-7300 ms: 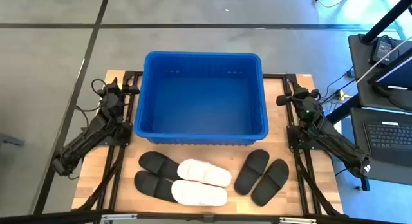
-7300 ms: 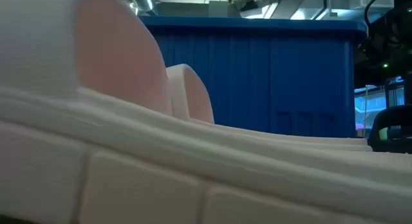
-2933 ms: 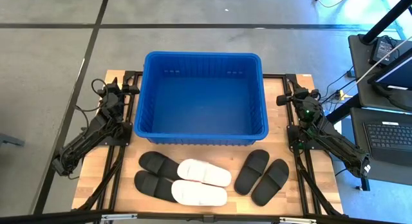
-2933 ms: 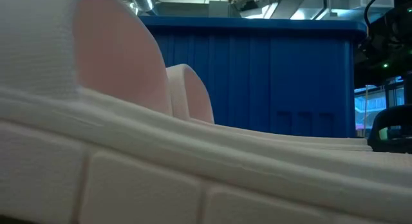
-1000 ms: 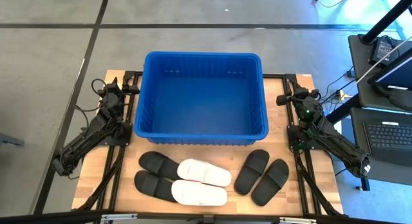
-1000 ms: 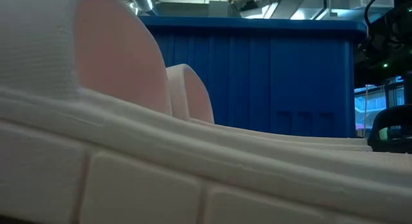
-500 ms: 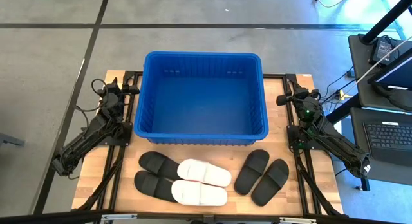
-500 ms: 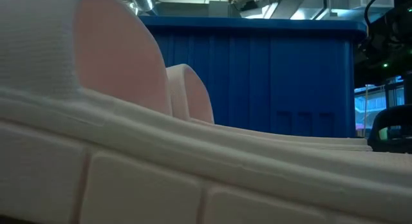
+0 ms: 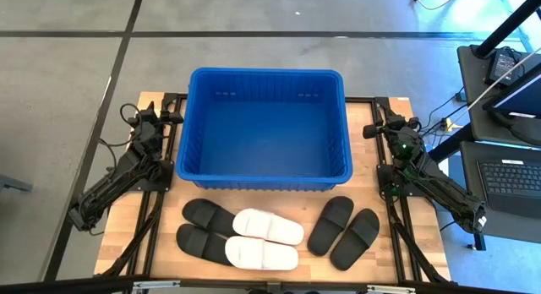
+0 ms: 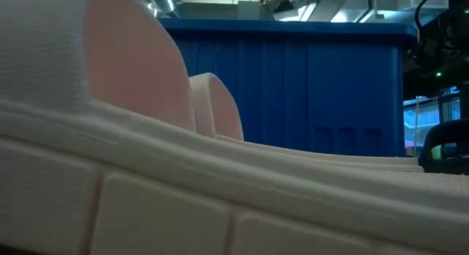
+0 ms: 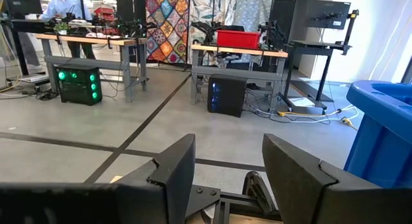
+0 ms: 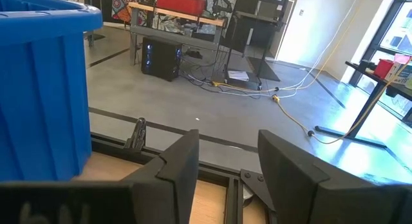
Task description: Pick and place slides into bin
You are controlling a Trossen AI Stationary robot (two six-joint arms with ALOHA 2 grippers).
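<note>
Left gripper (image 11: 228, 169) spread, parked left of bin (image 9: 262, 77) | right gripper (image 12: 228, 163) spread, parked right | slides (image 9: 269, 232) all on table (image 9: 423, 252) in front of bin, none inside

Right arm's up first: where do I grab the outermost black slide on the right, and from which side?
Grip the wide strap of the rightmost black slide, coming straight down with the right gripper. It lies flat, sole down, and the raised strap is the only part fingers can close across.
</note>
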